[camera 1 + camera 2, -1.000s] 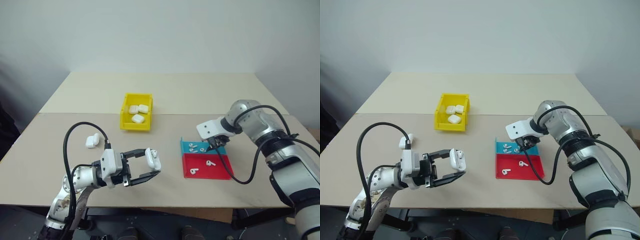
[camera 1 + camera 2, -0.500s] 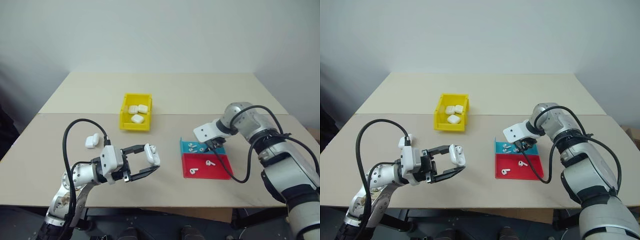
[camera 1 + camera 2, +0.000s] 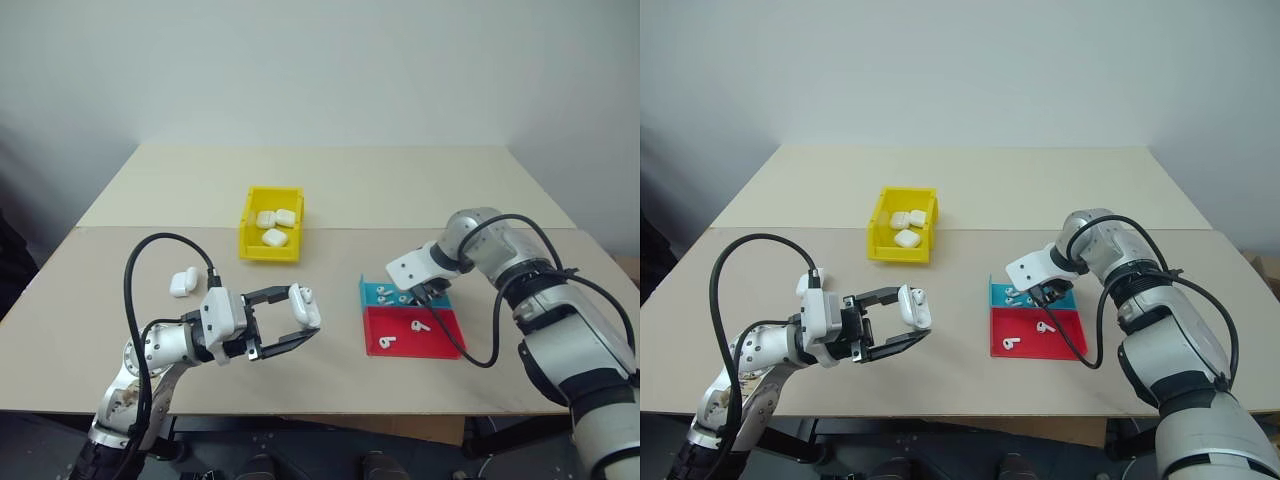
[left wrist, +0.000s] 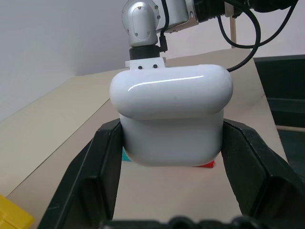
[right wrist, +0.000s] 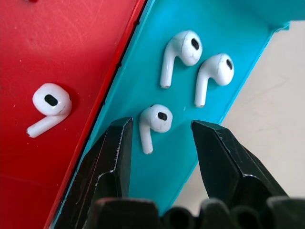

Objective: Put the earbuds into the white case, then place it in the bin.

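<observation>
We hold the white case (image 3: 305, 307) pinched in our left pincer (image 3: 297, 322) while our spread right pincer (image 5: 159, 143) straddles an earbud (image 5: 153, 122) on the tray (image 3: 420, 340), so next it must close.

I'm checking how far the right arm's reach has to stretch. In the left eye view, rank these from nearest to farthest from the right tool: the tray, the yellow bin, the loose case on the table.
1. Tray: directly under the right tool.
2. Yellow bin: across the table toward the left, farther back.
3. Loose case: far left side, beyond the left arm.
</observation>
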`<state>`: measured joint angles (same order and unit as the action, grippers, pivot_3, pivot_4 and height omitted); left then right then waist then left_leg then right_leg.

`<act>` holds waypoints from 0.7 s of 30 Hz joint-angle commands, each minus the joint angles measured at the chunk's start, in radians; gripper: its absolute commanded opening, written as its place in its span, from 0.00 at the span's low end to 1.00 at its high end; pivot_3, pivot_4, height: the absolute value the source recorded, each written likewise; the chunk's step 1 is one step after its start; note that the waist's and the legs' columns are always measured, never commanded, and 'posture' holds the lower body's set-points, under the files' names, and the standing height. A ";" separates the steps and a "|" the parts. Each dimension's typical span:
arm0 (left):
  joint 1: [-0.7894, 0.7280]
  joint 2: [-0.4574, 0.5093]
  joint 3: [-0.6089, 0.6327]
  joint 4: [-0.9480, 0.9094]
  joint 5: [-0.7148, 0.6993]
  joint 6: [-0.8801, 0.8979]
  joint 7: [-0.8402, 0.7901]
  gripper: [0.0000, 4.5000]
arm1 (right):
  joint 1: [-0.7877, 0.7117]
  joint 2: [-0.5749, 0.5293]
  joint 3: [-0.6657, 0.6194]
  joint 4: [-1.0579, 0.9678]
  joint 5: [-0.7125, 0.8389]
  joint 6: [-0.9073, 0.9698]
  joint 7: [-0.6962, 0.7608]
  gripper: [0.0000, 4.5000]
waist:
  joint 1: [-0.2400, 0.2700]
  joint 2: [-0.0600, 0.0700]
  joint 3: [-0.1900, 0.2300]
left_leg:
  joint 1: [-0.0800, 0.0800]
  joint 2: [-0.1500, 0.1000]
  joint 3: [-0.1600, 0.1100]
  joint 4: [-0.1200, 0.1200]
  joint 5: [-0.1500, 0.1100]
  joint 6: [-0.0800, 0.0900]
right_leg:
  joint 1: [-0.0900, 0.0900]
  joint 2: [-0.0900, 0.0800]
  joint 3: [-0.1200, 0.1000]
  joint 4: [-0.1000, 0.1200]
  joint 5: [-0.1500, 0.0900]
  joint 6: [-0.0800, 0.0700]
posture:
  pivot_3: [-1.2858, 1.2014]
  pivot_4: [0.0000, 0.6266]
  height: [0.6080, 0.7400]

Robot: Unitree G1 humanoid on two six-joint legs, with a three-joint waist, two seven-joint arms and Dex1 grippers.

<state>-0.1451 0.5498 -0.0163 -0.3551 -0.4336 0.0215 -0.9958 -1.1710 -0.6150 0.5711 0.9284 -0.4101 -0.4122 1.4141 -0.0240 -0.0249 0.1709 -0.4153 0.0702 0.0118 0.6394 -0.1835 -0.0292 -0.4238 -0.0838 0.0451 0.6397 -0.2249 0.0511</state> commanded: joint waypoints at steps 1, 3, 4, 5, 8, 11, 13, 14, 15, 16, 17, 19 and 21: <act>-0.015 0.004 0.011 -0.014 -0.008 -0.017 0.000 0.62 | -0.022 0.000 -0.022 -0.004 0.002 -0.017 0.001 0.53 | 0.000 0.000 0.000 | 0.000 0.000 0.000 0.000 0.000 0.000 | 0.000 0.000 0.000 0.000 0.000 0.000 | 0.52 0.24 1.00; -0.016 0.004 0.011 -0.014 -0.008 -0.018 -0.001 0.62 | -0.020 0.002 -0.025 -0.003 0.006 -0.017 0.002 0.53 | 0.000 0.000 0.000 | 0.000 0.000 0.000 0.000 0.000 0.000 | 0.000 0.000 0.000 0.000 0.000 0.000 | 0.52 0.24 1.00; -0.016 0.004 0.010 -0.014 -0.008 -0.019 -0.002 0.62 | -0.020 0.003 -0.025 -0.004 0.007 -0.019 0.002 0.53 | 0.000 0.000 0.000 | 0.000 0.000 0.000 0.000 0.000 0.000 | 0.000 0.000 0.000 0.000 0.000 0.000 | 0.52 0.24 1.00; -0.017 0.004 0.010 -0.014 -0.008 -0.019 -0.001 0.62 | -0.019 0.003 -0.025 -0.004 0.008 -0.021 0.002 0.53 | 0.000 0.000 0.000 | 0.000 0.000 0.000 0.000 0.000 0.000 | 0.000 0.000 0.000 0.000 0.000 0.000 | 0.52 0.24 1.00; -0.020 0.003 0.010 -0.014 -0.007 -0.018 0.000 0.62 | -0.019 0.006 -0.026 -0.002 0.009 -0.021 0.002 0.53 | 0.000 0.000 0.000 | 0.000 0.000 0.000 0.000 0.000 0.000 | 0.000 0.000 0.000 0.000 0.000 0.000 | 0.52 0.24 1.00; -0.022 0.003 0.010 -0.012 -0.006 -0.020 0.000 0.62 | -0.018 0.007 -0.024 0.000 0.007 -0.022 0.003 0.45 | 0.000 0.000 0.000 | 0.000 0.000 0.000 0.000 0.000 0.000 | 0.000 0.000 0.000 0.000 0.000 0.000 | 0.52 0.24 1.00; -0.022 0.003 0.010 -0.013 -0.005 -0.019 0.000 0.62 | -0.015 0.006 -0.021 -0.001 0.002 -0.027 -0.001 0.33 | 0.000 0.000 0.000 | 0.000 0.000 0.000 0.000 0.000 0.000 | 0.000 0.000 0.000 0.000 0.000 0.000 | 0.52 0.24 1.00; -0.022 0.003 0.010 -0.013 -0.005 -0.019 0.000 0.62 | -0.013 0.005 -0.020 -0.002 0.000 -0.032 -0.002 0.26 | 0.000 0.000 0.000 | 0.000 0.000 0.000 0.000 0.000 0.000 | 0.000 0.000 0.000 0.000 0.000 0.000 | 0.52 0.24 1.00; -0.022 0.004 0.010 -0.014 -0.006 -0.018 0.001 0.62 | -0.011 0.004 -0.020 -0.003 0.001 -0.033 0.000 0.19 | 0.000 0.000 0.000 | 0.000 0.000 0.000 0.000 0.000 0.000 | 0.000 0.000 0.000 0.000 0.000 0.000 | 0.52 0.24 1.00; -0.022 0.004 0.010 -0.014 -0.006 -0.017 0.000 0.62 | -0.010 0.003 -0.020 -0.004 0.002 -0.035 0.002 0.19 | 0.000 0.000 0.000 | 0.000 0.000 0.000 0.000 0.000 0.000 | 0.000 0.000 0.000 0.000 0.000 0.000 | 0.52 0.24 1.00; -0.022 0.004 0.010 -0.014 -0.007 -0.017 0.000 0.62 | -0.008 0.003 -0.020 -0.005 0.002 -0.036 0.002 0.19 | 0.000 0.000 0.000 | 0.000 0.000 0.000 0.000 0.000 0.000 | 0.000 0.000 0.000 0.000 0.000 0.000 | 0.52 0.24 1.00; -0.021 0.005 0.011 -0.014 -0.008 -0.015 -0.001 0.62 | -0.007 0.003 -0.020 -0.004 0.000 -0.037 -0.002 0.19 | 0.000 0.000 0.000 | 0.000 0.000 0.000 0.000 0.000 0.000 | 0.000 0.000 0.000 0.000 0.000 0.000 | 0.52 0.24 1.00; -0.021 0.006 0.012 -0.014 -0.008 -0.015 -0.002 0.62 | -0.007 0.003 -0.019 -0.001 -0.003 -0.037 -0.007 0.19 | 0.000 0.000 0.000 | 0.000 0.000 0.000 0.000 0.000 0.000 | 0.000 0.000 0.000 0.000 0.000 0.000 | 0.52 0.24 1.00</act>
<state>-0.1528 0.5501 -0.0164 -0.3551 -0.4333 0.0215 -0.9964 -1.1697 -0.6061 0.5704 0.9320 -0.4109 -0.4323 1.4123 -0.0244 -0.0249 0.1708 -0.4151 0.0702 0.0118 0.6394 -0.1835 -0.0292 -0.4237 -0.0838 0.0451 0.6401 -0.2248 0.0510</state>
